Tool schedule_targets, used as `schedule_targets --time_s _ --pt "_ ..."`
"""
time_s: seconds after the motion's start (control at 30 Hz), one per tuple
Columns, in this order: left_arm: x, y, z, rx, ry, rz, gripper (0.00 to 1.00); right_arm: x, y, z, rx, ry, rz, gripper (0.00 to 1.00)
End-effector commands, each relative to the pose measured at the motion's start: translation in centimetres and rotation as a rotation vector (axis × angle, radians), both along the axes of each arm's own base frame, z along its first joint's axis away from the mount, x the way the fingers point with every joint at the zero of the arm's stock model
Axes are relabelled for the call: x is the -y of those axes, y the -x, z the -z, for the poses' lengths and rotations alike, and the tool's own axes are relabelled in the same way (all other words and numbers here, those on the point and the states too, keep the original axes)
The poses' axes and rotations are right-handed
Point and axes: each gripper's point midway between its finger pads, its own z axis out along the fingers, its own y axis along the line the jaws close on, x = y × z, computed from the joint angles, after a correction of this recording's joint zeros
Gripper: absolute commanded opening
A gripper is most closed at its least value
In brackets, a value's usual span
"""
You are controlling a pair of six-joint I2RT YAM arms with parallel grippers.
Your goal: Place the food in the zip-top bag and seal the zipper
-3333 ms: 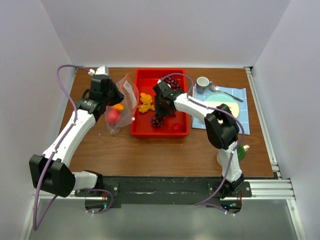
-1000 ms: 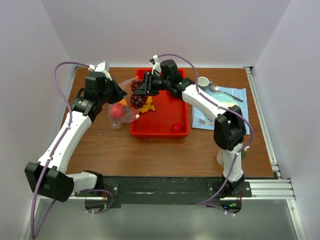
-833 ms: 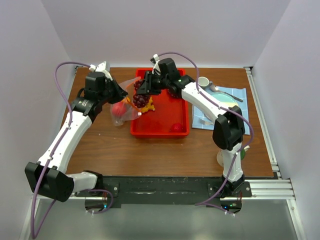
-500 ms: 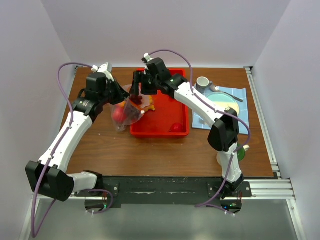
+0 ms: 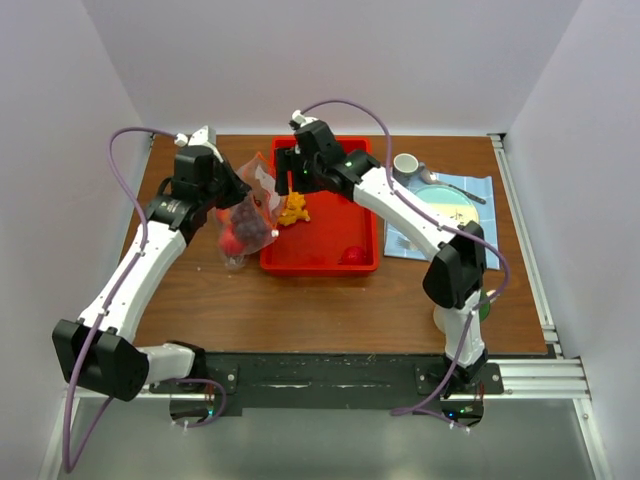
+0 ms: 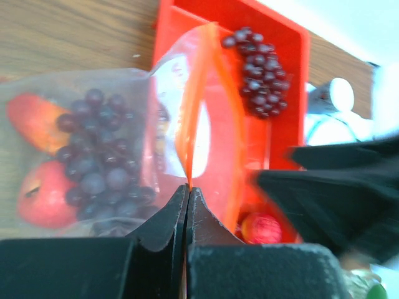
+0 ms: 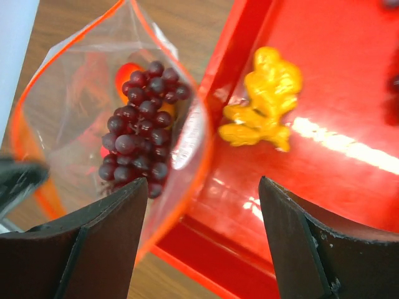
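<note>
The zip-top bag [image 5: 247,213] hangs open beside the red tray's left edge. My left gripper [image 5: 227,190] is shut on its orange-red zipper strip [image 6: 185,140], pinching one side of the mouth. Inside the bag lie a dark purple grape bunch [image 7: 139,138], a round red fruit [image 6: 38,194] and an orange wedge [image 6: 30,117]. My right gripper [image 5: 291,176] is open and empty just above the bag's mouth and the tray's left wall. The lumpy yellow-orange cluster [image 5: 293,209], a second grape bunch [image 6: 262,62] and a red fruit [image 5: 352,256] lie in the tray.
The red tray [image 5: 325,235] sits at the table's middle back. To its right, a blue cloth [image 5: 478,190] carries a plate [image 5: 447,207], a spoon [image 5: 458,186] and a grey cup [image 5: 405,166]. The back wall is close behind.
My right gripper carried a grape bunch from the tray leftward over the bag and let it go; the bunch now lies in the bag. The left gripper kept holding the bag.
</note>
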Motion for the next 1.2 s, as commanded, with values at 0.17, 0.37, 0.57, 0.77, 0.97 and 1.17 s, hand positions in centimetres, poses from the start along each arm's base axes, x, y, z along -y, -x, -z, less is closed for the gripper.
schedule_targets --time_s 0.17,0.37,0.57,0.77,0.97,1.17 --pt "-3.9 -1.1 0.1 -0.002 -0.095 -0.139 0.0 7.3 -4.5 -4.0 0.183 0.041 0.067 0.8" --pt "-3.4 -0.6 0.2 -0.001 -0.082 -0.106 0.0 9.8 -11.1 1.2 0.224 0.224 0.087 0.85" --pt "-3.8 0.2 -0.6 0.021 -0.112 -0.089 0.0 10.9 -16.7 4.5 0.275 0.384 0.117 0.97" --pt "-4.6 1.0 -1.2 0.027 -0.146 -0.102 0.0 12.5 -19.4 7.2 0.306 0.542 0.136 0.99" --pt "-4.4 1.2 -1.3 0.029 -0.14 -0.089 0.0 13.6 -20.3 10.2 0.297 0.621 0.146 0.99" --pt "-4.2 1.2 -1.4 0.032 -0.127 -0.088 0.0 13.4 -19.8 12.8 0.237 0.597 0.105 0.99"
